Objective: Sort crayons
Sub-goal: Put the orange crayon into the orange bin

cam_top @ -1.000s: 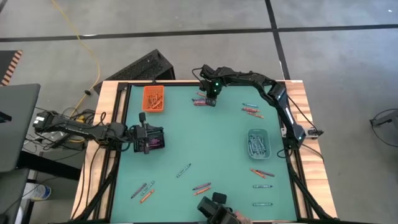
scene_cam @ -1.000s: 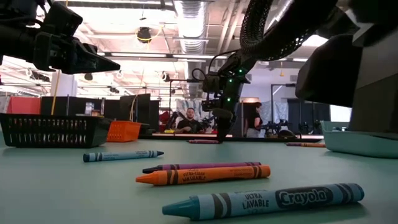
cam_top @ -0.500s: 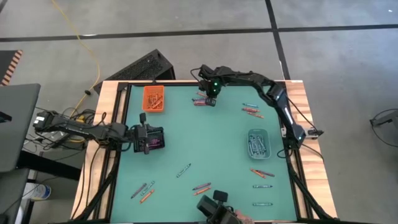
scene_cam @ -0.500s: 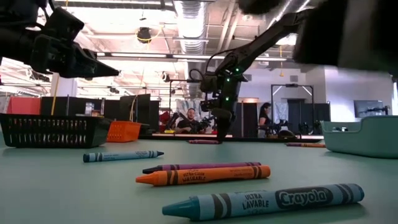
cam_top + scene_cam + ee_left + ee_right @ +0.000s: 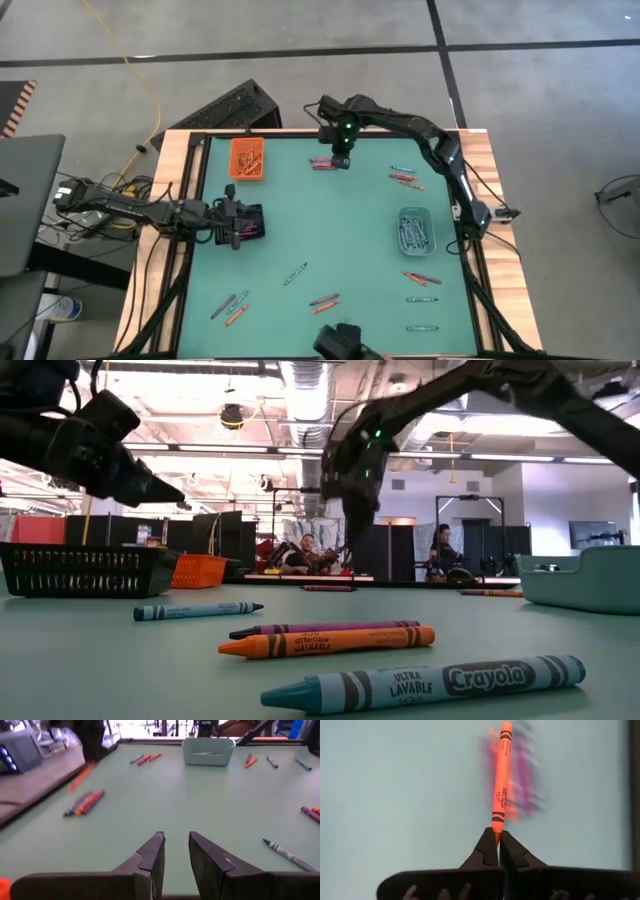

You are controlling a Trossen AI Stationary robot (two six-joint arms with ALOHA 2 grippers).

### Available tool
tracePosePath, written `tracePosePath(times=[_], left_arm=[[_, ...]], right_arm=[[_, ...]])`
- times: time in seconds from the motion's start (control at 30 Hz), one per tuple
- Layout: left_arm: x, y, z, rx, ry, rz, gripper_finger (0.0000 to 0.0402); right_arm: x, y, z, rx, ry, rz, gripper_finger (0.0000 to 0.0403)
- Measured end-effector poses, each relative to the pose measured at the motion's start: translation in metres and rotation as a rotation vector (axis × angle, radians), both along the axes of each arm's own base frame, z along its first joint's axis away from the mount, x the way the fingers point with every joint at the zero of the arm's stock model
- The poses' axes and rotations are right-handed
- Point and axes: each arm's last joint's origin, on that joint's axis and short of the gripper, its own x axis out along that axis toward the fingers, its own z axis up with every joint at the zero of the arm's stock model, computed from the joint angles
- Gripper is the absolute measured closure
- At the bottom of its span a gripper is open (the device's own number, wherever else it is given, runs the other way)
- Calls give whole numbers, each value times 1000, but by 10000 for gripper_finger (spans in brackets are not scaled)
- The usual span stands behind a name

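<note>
Right claw (image 5: 498, 839), fingers pressed together, pinches an orange crayon (image 5: 501, 775) by its very tip; the rest of the stick juts out past the fingers, above a blurred heap of crayons (image 5: 322, 162) on the table (image 5: 330, 230). Risk: so slight a bite may let it swivel or drop. Left claw (image 5: 175, 851), part spread, waits above the black tray (image 5: 248, 224).
</note>
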Motion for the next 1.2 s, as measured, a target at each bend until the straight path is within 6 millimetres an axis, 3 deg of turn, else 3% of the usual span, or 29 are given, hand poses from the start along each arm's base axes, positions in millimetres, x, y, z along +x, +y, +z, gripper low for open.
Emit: tracePosePath(times=[0.13,0.27,0.37,0.53,0.63,0.73,0.97,1.2], left_arm=[[-3,1,-13,-62,30,19,324],[-3,1,-13,-104,28,51,324],[-2,1,-7,-106,-35,51,324],[-1,1,12,-41,-212,16,324],[-1,-2,22,9,-307,-81,324],[-2,-5,30,31,-391,-192,324],[2,-9,36,21,-422,-279,324],[12,-17,33,7,-428,-357,325]], right_arm=[[-10,15,31,-2,-174,42,403],[-27,41,37,5,-333,93,403],[-35,73,27,24,-524,172,403],[-37,129,-10,-4,-919,215,403],[-36,164,-15,2,-1217,270,403],[-34,197,-21,10,-1394,317,403],[-8,251,-29,-50,-1498,361,403],[24,265,-35,-52,-1510,330,403]])
